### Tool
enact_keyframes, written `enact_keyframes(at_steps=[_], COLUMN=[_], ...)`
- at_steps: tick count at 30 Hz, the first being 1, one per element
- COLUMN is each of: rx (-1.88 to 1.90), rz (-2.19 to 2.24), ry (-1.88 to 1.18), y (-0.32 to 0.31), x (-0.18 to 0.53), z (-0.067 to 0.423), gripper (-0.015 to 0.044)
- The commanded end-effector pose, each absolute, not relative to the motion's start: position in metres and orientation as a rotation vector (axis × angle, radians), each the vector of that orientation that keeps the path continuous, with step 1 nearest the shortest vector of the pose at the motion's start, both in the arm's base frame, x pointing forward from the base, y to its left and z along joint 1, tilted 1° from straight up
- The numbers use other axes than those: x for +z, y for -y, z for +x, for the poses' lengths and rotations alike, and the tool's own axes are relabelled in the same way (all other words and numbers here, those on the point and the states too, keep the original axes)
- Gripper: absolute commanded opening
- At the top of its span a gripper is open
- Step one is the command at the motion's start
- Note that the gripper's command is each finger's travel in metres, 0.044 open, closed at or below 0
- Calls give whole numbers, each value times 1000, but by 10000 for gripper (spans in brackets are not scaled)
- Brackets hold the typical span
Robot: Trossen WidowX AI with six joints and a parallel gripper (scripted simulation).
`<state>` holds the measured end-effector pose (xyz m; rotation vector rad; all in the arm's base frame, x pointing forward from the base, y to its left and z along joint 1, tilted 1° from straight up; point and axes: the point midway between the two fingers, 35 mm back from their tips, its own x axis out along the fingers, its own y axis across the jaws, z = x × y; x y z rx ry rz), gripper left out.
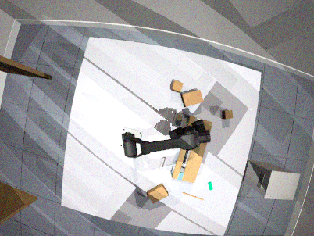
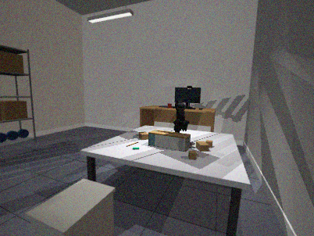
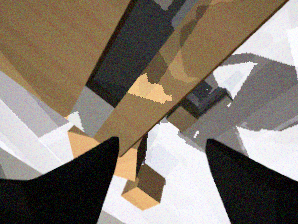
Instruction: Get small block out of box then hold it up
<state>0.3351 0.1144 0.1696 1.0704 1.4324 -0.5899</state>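
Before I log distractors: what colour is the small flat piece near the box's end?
Green, clearest in the top view.

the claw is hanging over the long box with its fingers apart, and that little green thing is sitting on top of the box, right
Not quite. The claw does hang over the long box, fingers apart, but the top view shows the small green thing lying on the table beside the box, not on top of it.

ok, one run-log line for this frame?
phase: working at box end | gripper: open, nothing held, above box | small block: on table below fingers | box: upright on table
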Motion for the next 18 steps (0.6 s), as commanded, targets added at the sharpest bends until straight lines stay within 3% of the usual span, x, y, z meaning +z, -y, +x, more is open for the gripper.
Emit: enact_keyframes(at_steps=[1, 10, 18], rx=[-357, -47, 439], rz=[833, 501, -284], ry=[-1428, -1372, -1250], y=[-127, -143, -151], x=[173, 181, 178], z=[336, 340, 331], gripper=[285, 285, 285])
